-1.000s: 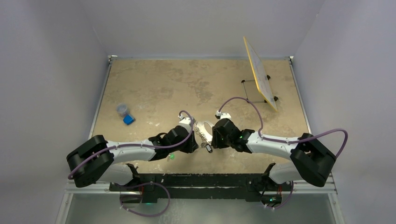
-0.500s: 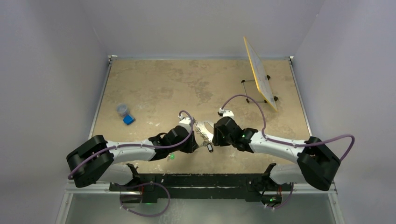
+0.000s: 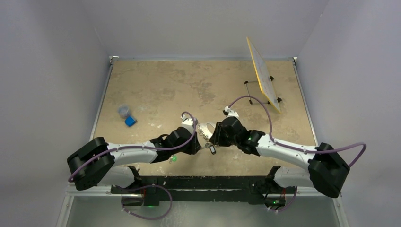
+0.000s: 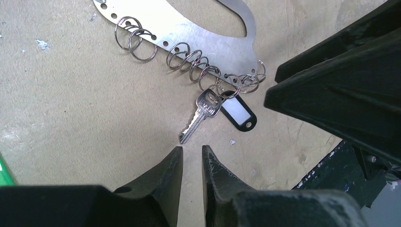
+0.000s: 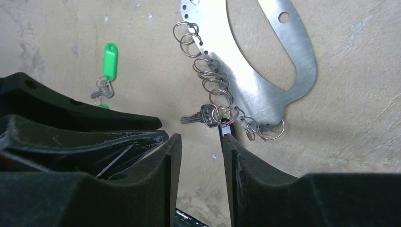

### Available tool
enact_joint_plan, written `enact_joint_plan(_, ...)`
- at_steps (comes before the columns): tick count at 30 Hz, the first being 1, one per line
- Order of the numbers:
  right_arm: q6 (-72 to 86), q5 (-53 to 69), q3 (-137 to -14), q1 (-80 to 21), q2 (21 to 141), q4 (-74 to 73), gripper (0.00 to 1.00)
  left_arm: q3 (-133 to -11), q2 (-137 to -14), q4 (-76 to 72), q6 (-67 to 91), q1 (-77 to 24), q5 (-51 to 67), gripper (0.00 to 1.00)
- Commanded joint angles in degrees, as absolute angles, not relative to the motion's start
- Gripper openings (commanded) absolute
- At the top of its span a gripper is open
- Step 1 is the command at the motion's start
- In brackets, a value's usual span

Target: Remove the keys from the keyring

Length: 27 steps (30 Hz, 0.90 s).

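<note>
Silver key (image 4: pixel 200 115) lies attached to the keyring (image 4: pixel 198 40).

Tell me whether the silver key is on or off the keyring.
On. The key's head sits in a small split ring threaded through the keyring's edge, beside the black tag.

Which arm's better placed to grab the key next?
Probably left. The key points its blade tip at the left hand, whose narrow gap is just short. The right hand sits open by the black tag, better for bracing the keyring.
</note>
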<state>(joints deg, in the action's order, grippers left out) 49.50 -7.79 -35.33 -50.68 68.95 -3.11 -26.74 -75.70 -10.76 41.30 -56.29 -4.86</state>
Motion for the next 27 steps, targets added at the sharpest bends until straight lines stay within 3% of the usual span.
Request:
enact_joint_plan(1,53.0,-6.9,-35.0,-50.7,70.9,-0.9,0.4,-28.7,-74.4,-13.3,40.0,-56.5,-5.9,0.2)
enact_joint_plan(10,53.5,-1.0,-34.7,-50.7,77.9,1.6,0.38,-29.2,-74.7,-13.5,39.8,-56.6,-5.8,0.2)
enact_joint_plan(27,57.2,-12.9,-34.4,-50.0,79.5,2.3,0.36,-29.6,-75.1,-14.2,38.6,-56.6,-6.1,0.2)
